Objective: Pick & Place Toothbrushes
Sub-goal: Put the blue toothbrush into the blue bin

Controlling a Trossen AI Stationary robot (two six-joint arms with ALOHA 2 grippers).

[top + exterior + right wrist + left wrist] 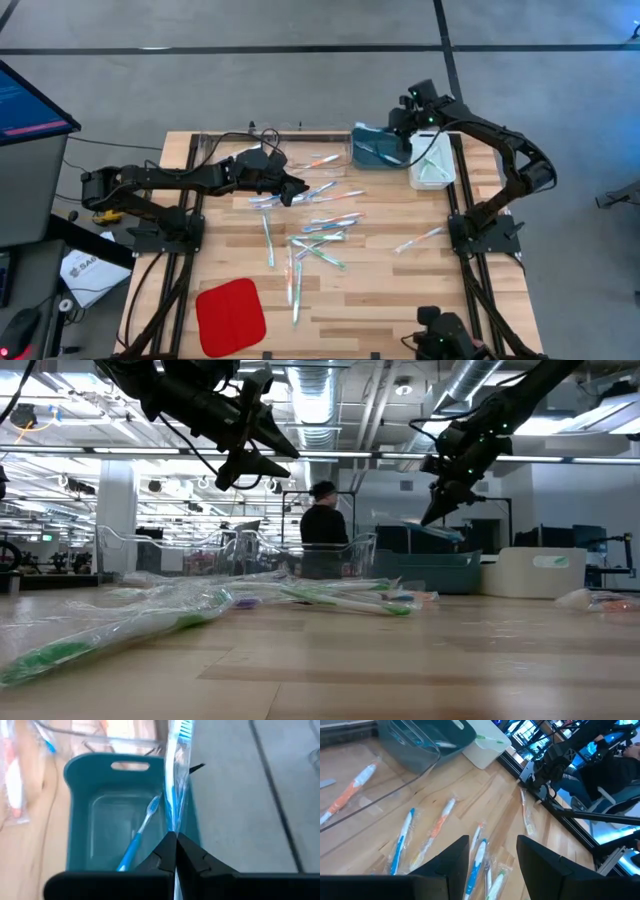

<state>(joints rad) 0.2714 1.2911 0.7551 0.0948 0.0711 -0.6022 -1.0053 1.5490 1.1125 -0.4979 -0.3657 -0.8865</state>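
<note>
Nearest to the high camera, on the table's front edge, lies the flat red pad point(231, 314). Above it on the wooden table point(400, 300) the toothbrushes point(318, 236) are scattered in a loose heap at the middle, and one wrapped toothbrush point(420, 239) lies apart toward my right side. My left gripper point(296, 187) reaches over the far edge of the heap. My right gripper point(399, 128) hangs over the teal bin point(377, 148), which stands touching the white bin point(433, 163).

From the low camera, a green wrapped toothbrush point(110, 630) lies closest on the wood. My left gripper point(275, 455) hovers high above the table with its fingers apart and nothing between them. My right gripper point(432, 513) points down over the teal bin point(440, 571). A person point(323, 530) stands in the room behind.

From my left wrist, my two dark fingers point(451, 865) are spread, empty, above blue and orange toothbrushes point(402, 839).

From my right wrist, my fingertips point(167, 851) are clenched on a blue toothbrush in its clear wrapper point(176, 775), held over the teal bin point(80, 785). Another blue toothbrush point(138, 832) already lies inside this bin.
</note>
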